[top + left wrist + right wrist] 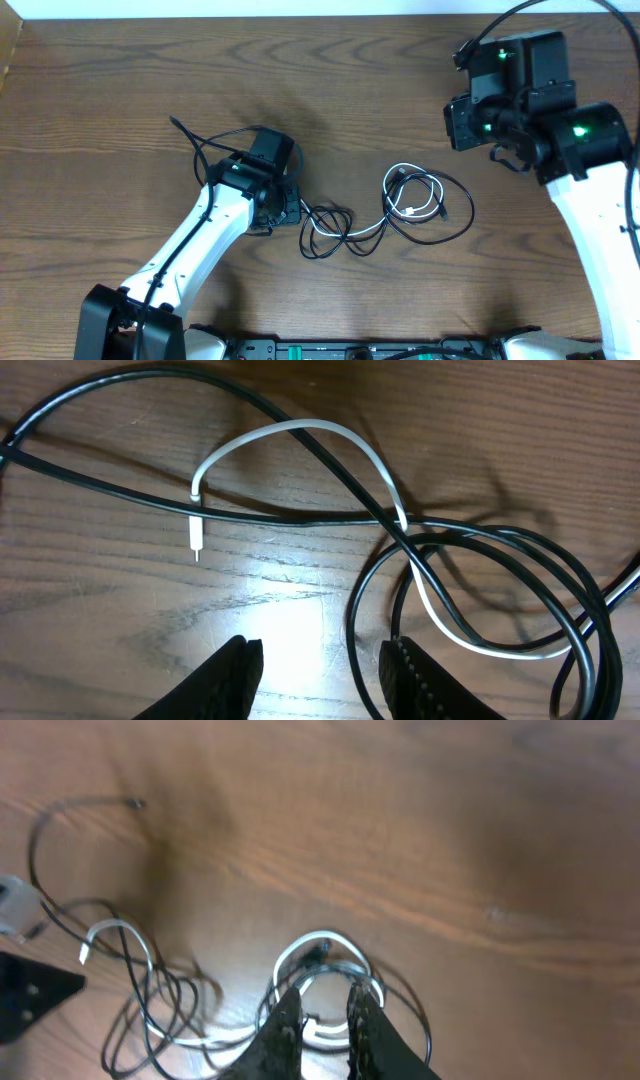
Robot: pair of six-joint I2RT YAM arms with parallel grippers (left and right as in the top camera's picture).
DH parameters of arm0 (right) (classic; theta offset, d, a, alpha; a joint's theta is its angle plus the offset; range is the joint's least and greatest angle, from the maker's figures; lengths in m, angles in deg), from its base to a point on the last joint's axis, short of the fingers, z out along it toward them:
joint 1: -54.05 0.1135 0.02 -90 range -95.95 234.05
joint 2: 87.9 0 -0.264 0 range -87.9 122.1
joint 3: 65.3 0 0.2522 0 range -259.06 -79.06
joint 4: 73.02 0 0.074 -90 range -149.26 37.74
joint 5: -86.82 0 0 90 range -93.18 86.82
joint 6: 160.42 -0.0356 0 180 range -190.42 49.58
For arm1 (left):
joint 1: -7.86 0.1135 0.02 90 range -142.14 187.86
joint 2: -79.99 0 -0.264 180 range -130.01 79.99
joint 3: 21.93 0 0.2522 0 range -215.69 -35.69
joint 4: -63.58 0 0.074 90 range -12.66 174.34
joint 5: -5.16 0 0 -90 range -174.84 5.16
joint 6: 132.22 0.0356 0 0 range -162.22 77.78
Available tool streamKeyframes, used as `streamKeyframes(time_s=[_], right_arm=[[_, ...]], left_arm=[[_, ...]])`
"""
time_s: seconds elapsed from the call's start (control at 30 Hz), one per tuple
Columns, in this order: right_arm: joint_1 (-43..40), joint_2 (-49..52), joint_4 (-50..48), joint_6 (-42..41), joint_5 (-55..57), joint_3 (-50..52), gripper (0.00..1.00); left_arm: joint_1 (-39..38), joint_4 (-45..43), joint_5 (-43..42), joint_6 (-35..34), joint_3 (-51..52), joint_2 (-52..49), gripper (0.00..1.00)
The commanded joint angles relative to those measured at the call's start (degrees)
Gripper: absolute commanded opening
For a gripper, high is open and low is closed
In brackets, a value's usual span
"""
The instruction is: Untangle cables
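Observation:
The cables lie mid-table as one tangle [330, 225] of thin black loops and a white cable, running right into a coil [412, 198]. One black end [175, 122] trails off to the far left. My left gripper [293, 207] sits low at the tangle's left edge. In the left wrist view it [320, 675] is open over bare wood, with a black loop [352, 630] just inside the right finger. The white cable [300, 428] arches ahead, its plug [195, 540] pointing down. My right gripper [325, 1020] hangs high above the coil [320, 935], jaws narrowly open with nothing between them.
The wooden table's back edge [300, 12] runs along the top and its left edge [8, 60] sits at the far left. The right arm's head [500, 95] is raised at the back right. Base hardware [350, 350] lines the front edge.

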Motion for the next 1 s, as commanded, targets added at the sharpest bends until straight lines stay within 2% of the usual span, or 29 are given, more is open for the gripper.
streamKeyframes(time_s=[0.0, 0.07, 0.13, 0.33, 0.47, 0.6, 0.97], right_arm=[[1.88, 4.96, -2.58, 0.24, -4.04, 5.03, 0.18], [3.63, 9.42, -5.29, -2.82, -4.31, 7.17, 0.27], [4.96, 14.16, -6.47, -5.51, -4.24, 7.23, 0.31], [8.5, 26.73, -9.55, -19.65, -2.71, 7.23, 0.32], [10.91, 31.89, -9.9, -29.0, 3.58, 7.23, 0.33], [11.89, 32.15, -10.93, -33.75, 9.94, 7.28, 0.33], [12.41, 32.15, -15.5, -38.36, 10.32, 12.11, 0.31]], left_arm=[[0.02, 0.09, 0.13, 0.37, 0.39, -0.5, 0.43], [0.02, 0.11, 0.15, 0.37, 0.39, -0.5, 0.43], [0.02, 0.11, 0.15, 0.37, 0.39, -0.5, 0.43], [0.02, 0.07, 0.15, 0.37, 0.39, -0.52, 0.43], [0.02, -0.04, 0.15, 0.37, 0.39, -0.52, 0.43], [0.02, 0.0, 0.13, 0.37, 0.39, -0.5, 0.43], [0.02, 0.15, 0.13, 0.37, 0.39, -0.52, 0.43]])
